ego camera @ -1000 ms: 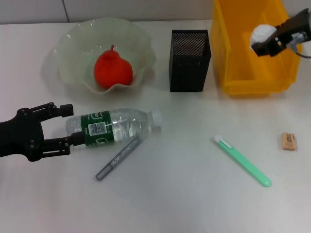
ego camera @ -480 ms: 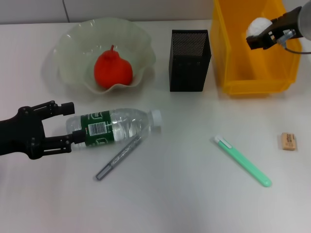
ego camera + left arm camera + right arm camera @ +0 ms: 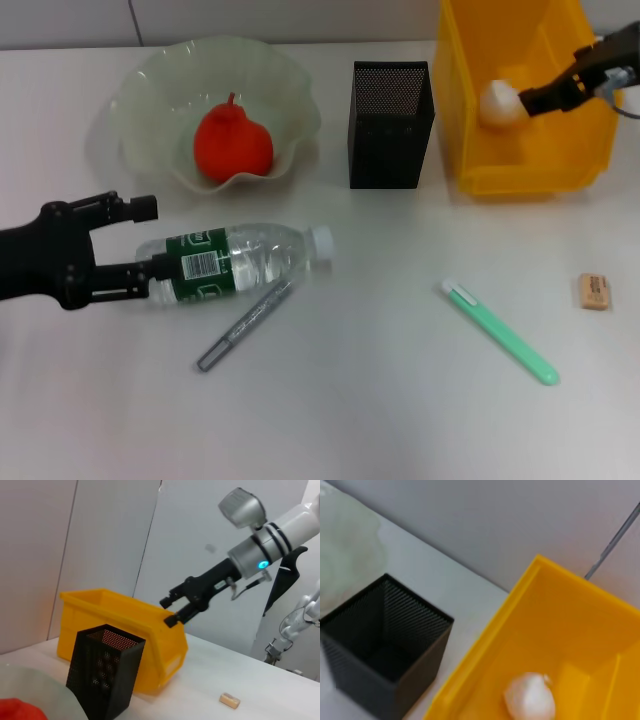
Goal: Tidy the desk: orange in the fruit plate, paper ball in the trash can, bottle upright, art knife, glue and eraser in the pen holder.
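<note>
Paper ball [image 3: 498, 103] lies inside the yellow bin [image 3: 470, 150], just beside the spread, empty right gripper [image 3: 549, 97]; left gripper [image 3: 143, 240] hovers above the lying bottle [image 3: 235, 262], fingers wide.

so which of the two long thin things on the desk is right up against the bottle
The grey pen-like one: its upper end touches the lying bottle. The green one lies alone on the desk's right half, well clear of it.

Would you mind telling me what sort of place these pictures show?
Probably an office desk set up as a robot test bench: a white tabletop against plain wall panels, with a mesh pen holder, an eraser and a yellow bin serving as trash can.
</note>
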You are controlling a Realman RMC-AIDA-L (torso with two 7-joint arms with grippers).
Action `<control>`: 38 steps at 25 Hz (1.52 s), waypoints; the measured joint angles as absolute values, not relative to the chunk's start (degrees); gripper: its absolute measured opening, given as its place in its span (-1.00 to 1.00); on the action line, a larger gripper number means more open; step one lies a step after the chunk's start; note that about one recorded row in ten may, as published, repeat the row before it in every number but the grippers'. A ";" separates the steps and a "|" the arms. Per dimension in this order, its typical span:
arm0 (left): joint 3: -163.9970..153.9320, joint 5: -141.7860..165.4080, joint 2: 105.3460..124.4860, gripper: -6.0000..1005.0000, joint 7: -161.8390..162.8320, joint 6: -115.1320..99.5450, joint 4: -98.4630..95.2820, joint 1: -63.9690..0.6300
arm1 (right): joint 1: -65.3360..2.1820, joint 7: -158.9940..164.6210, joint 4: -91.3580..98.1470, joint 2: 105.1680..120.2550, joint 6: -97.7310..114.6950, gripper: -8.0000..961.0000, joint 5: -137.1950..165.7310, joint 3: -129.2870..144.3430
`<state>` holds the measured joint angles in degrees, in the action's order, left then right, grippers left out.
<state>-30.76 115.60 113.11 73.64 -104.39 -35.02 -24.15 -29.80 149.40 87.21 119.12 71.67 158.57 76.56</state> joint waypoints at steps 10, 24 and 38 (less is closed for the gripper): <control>-33.24 115.69 112.47 0.71 81.75 -106.30 -43.72 -26.50 | -22.01 131.04 94.51 119.33 90.54 0.66 132.94 61.81; -42.01 132.58 118.66 0.71 98.80 -102.60 -63.73 -36.08 | -13.03 103.52 76.66 119.29 95.54 0.66 116.40 49.74; -79.32 133.87 118.76 0.71 118.32 -84.37 -72.40 -36.64 | -10.77 91.87 69.81 119.14 102.20 0.66 111.75 43.71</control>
